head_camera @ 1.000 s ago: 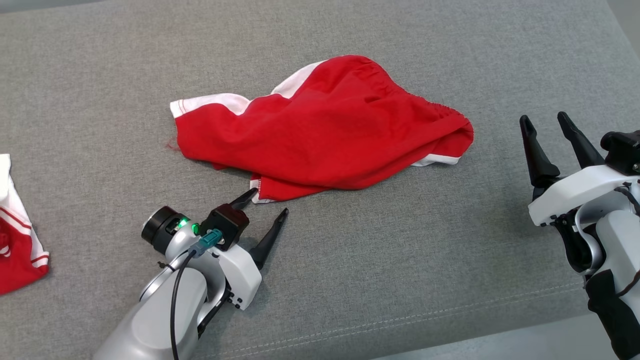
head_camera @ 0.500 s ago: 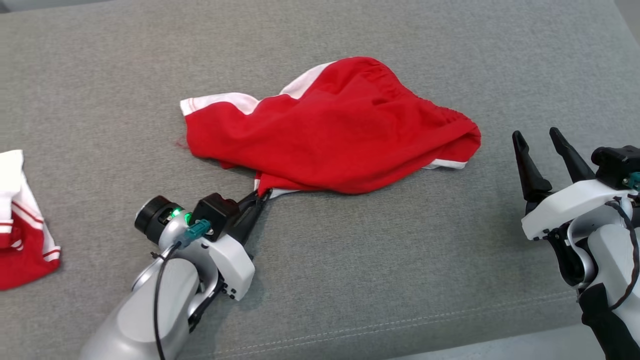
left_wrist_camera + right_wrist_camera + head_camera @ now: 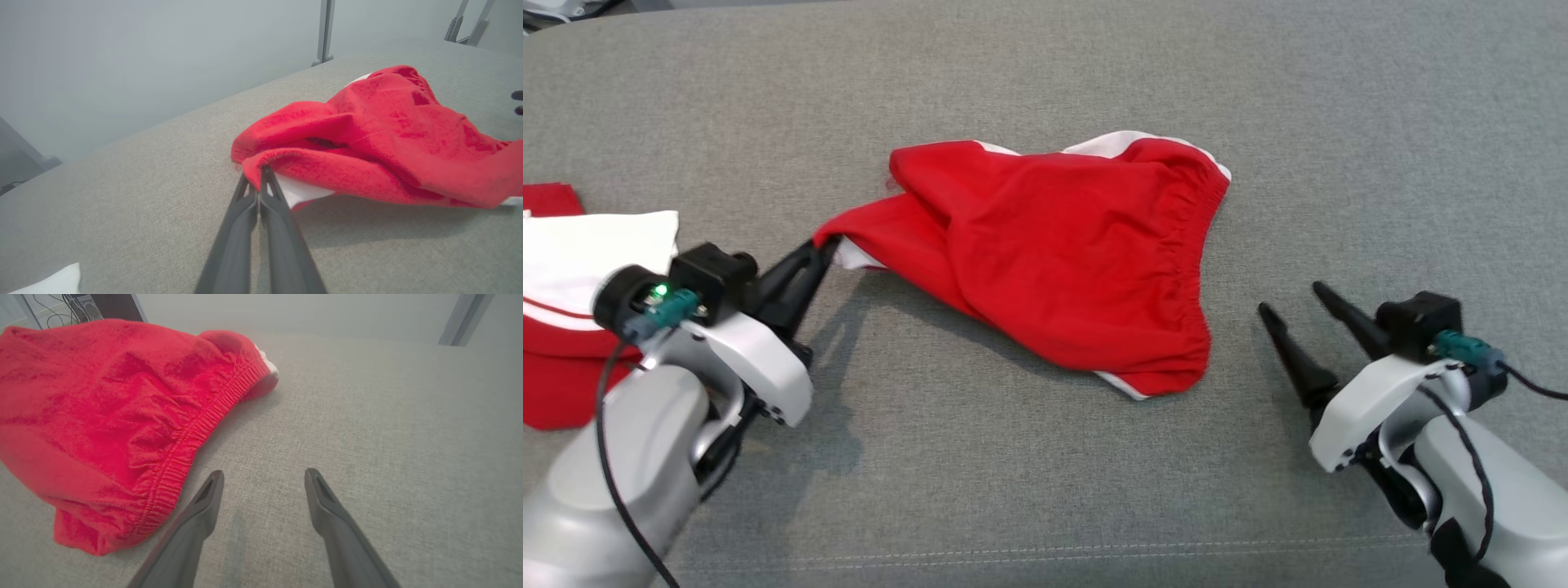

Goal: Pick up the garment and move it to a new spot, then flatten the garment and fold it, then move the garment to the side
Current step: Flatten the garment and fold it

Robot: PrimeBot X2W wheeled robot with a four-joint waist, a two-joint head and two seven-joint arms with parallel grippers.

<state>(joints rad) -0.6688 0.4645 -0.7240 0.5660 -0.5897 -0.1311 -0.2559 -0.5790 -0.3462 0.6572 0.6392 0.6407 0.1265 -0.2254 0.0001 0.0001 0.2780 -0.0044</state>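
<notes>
Red garment (image 3: 1078, 261) has its corner pinched in your left gripper (image 3: 823, 243), while your right gripper (image 3: 1289, 297) stands spread and empty.

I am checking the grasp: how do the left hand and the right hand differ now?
The left hand is shut, pinching a corner of the red garment; the right hand is open and holds nothing. The left hand touches the garment; the right hand stands apart from it. Both have dark fingers.

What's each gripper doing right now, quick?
Left gripper: closed on a corner of the red shorts.
Right gripper: open, holding nothing.
</notes>
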